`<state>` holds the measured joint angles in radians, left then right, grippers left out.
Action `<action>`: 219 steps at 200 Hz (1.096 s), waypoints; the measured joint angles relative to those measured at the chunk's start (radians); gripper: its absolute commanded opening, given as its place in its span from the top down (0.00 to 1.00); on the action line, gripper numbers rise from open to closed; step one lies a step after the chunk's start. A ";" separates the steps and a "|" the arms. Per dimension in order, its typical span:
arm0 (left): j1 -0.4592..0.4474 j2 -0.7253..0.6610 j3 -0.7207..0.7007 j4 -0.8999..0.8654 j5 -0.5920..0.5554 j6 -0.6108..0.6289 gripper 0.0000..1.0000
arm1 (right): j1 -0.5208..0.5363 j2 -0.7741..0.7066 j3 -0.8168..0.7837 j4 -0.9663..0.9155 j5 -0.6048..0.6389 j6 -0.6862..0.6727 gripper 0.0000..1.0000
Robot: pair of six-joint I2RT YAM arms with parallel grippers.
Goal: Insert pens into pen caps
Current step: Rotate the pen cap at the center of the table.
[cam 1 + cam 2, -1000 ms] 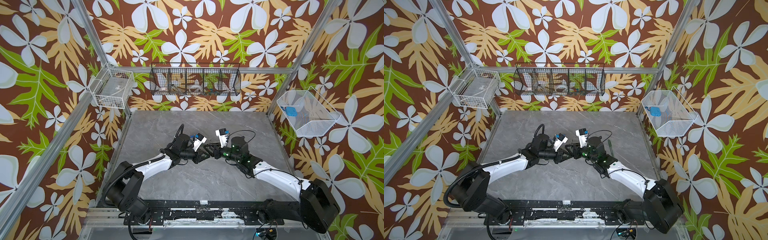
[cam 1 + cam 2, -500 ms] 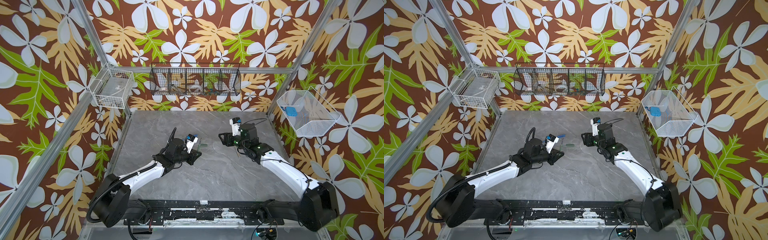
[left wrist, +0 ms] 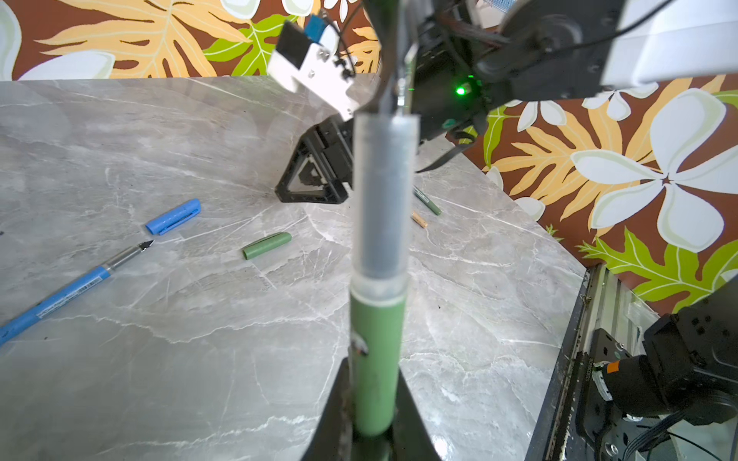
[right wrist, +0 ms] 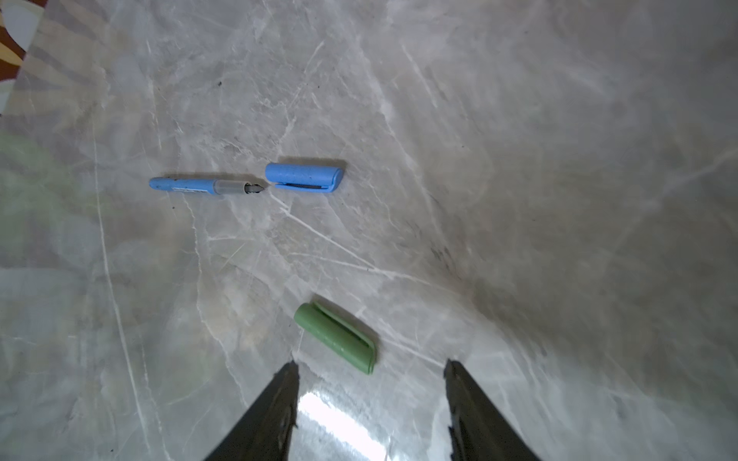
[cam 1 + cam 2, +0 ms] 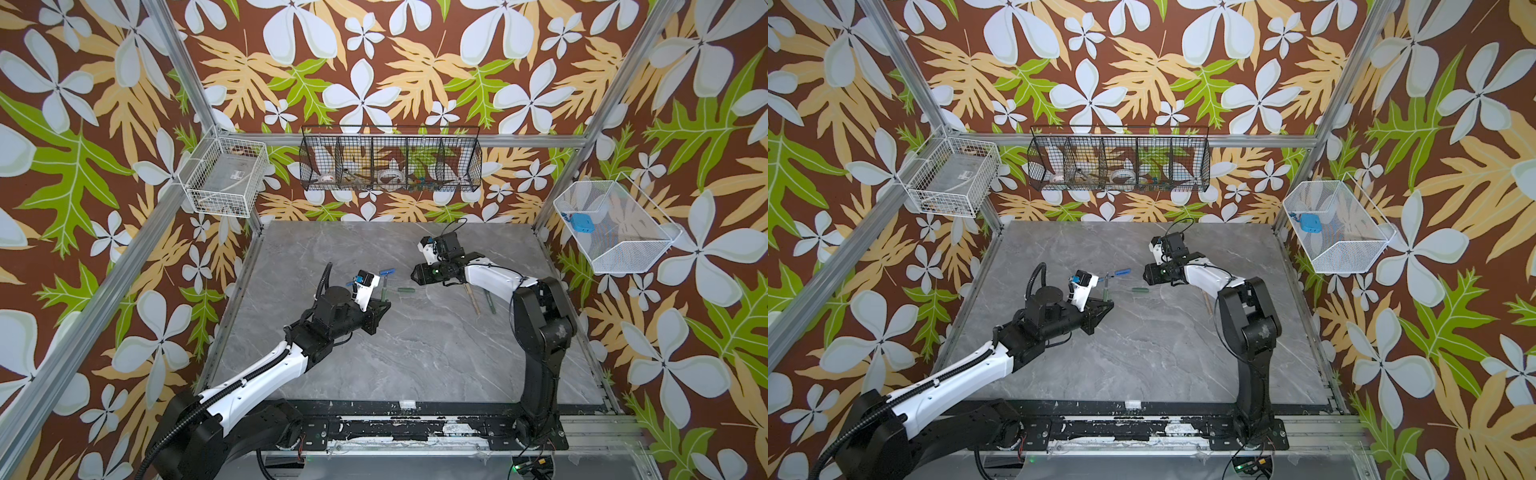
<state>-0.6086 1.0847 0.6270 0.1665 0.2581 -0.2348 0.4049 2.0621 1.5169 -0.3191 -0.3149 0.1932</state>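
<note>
My left gripper (image 5: 379, 311) (image 3: 372, 365) is shut on a dark green pen (image 3: 377, 351) (image 5: 384, 291) that stands up from the jaws with its tip end up. A green pen cap (image 5: 405, 289) (image 5: 1140, 290) (image 4: 335, 337) lies on the table between the arms. My right gripper (image 5: 415, 274) (image 4: 371, 364) hovers low, open and empty, with that cap just ahead of its fingertips. A blue pen (image 4: 203, 186) (image 3: 72, 291) and a blue cap (image 4: 304, 177) (image 3: 173, 216) lie tip to mouth beyond it. A tan pen (image 5: 473, 297) and another green pen (image 5: 490, 301) lie under the right arm.
The grey marble table (image 5: 415, 357) is fenced by an aluminium frame. On the walls hang a black wire basket (image 5: 390, 158), a white wire basket (image 5: 226, 183) at the left and another white one (image 5: 611, 228) at the right.
The two grippers, together mid-table a second ago, have drawn apart. My left pulled back left with the green pen. My right swung to the back right and its jaws opened.
</note>
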 measured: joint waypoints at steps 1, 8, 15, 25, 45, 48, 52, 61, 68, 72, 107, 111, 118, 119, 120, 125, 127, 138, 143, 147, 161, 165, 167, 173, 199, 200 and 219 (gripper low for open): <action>0.000 -0.002 -0.002 0.000 0.000 0.000 1.00 | 0.001 0.003 0.003 -0.001 0.000 -0.001 0.41; 0.000 -0.013 -0.010 -0.003 -0.005 0.000 1.00 | 0.008 0.034 0.032 -0.014 0.000 -0.018 0.42; 0.000 -0.023 -0.016 -0.006 -0.014 -0.003 1.00 | 0.015 0.063 0.062 -0.024 -0.002 -0.025 0.42; 0.000 -0.032 -0.020 -0.007 -0.019 -0.004 1.00 | 0.024 0.105 0.108 -0.044 -0.005 -0.043 0.42; 0.000 -0.042 -0.021 -0.013 -0.022 -0.004 1.00 | 0.042 0.174 0.190 -0.071 -0.007 -0.068 0.42; 0.000 -0.042 -0.020 -0.013 -0.022 -0.004 1.00 | 0.045 0.183 0.202 -0.074 -0.007 -0.068 0.42; 0.000 -0.042 -0.020 -0.014 -0.023 -0.004 1.00 | 0.047 0.195 0.218 -0.078 -0.008 -0.070 0.42; 0.000 -0.042 -0.019 -0.019 -0.025 -0.004 1.00 | 0.049 0.220 0.251 -0.085 -0.013 -0.074 0.42; 0.000 -0.042 -0.017 -0.023 -0.025 -0.004 1.00 | 0.050 0.240 0.275 -0.093 -0.018 -0.075 0.42; 0.000 -0.041 -0.015 -0.027 -0.025 -0.003 1.00 | 0.050 0.249 0.285 -0.098 -0.021 -0.075 0.41; 0.001 -0.039 -0.009 -0.032 -0.025 -0.003 1.00 | 0.051 0.277 0.311 -0.122 -0.047 -0.097 0.42; 0.001 -0.039 -0.009 -0.032 -0.025 -0.003 1.00 | 0.051 0.277 0.310 -0.124 -0.050 -0.097 0.42; 0.001 -0.039 -0.009 -0.032 -0.025 -0.003 1.00 | 0.051 0.275 0.306 -0.124 -0.056 -0.102 0.41; 0.001 -0.039 -0.009 -0.032 -0.025 -0.003 1.00 | 0.051 0.275 0.305 -0.124 -0.057 -0.103 0.41; 0.001 -0.039 -0.009 -0.032 -0.025 -0.003 1.00 | 0.051 0.274 0.303 -0.124 -0.059 -0.104 0.41; 0.001 -0.039 -0.009 -0.032 -0.025 -0.003 1.00 | 0.051 0.270 0.296 -0.124 -0.067 -0.109 0.42; 0.001 -0.039 -0.008 -0.032 -0.025 -0.003 1.00 | 0.051 0.269 0.292 -0.123 -0.072 -0.111 0.42; 0.001 -0.036 -0.006 -0.032 -0.025 -0.002 1.00 | 0.051 0.257 0.274 -0.128 -0.089 -0.119 0.42; 0.001 -0.035 -0.005 -0.033 -0.025 -0.002 1.00 | 0.051 0.252 0.265 -0.130 -0.100 -0.119 0.42; 0.001 -0.034 -0.004 -0.033 -0.025 -0.002 1.00 | 0.052 0.249 0.260 -0.132 -0.105 -0.119 0.42; 0.001 -0.030 0.000 -0.035 -0.026 -0.002 1.00 | 0.054 0.236 0.240 -0.135 -0.116 -0.122 0.42; 0.001 -0.029 0.001 -0.035 -0.028 0.000 1.00 | 0.055 0.230 0.233 -0.140 -0.121 -0.122 0.42; 0.001 -0.029 0.001 -0.035 -0.029 0.000 1.00 | 0.055 0.227 0.229 -0.142 -0.124 -0.122 0.42; 0.001 -0.029 0.002 -0.035 -0.033 0.000 1.00 | 0.056 0.216 0.213 -0.148 -0.126 -0.121 0.42; 0.001 -0.026 0.002 -0.035 -0.032 0.001 1.00 | 0.079 0.142 0.113 -0.167 -0.128 -0.092 0.42; 0.001 -0.026 0.002 -0.035 -0.032 0.001 1.00 | 0.080 0.140 0.111 -0.168 -0.128 -0.092 0.42; 0.001 -0.021 0.002 -0.035 -0.032 0.001 1.00 | 0.105 0.110 0.077 -0.187 -0.128 -0.071 0.42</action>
<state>-0.6075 1.0641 0.6289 0.1314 0.2256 -0.2340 0.5102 2.1723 1.5936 -0.5060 -0.4427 0.1226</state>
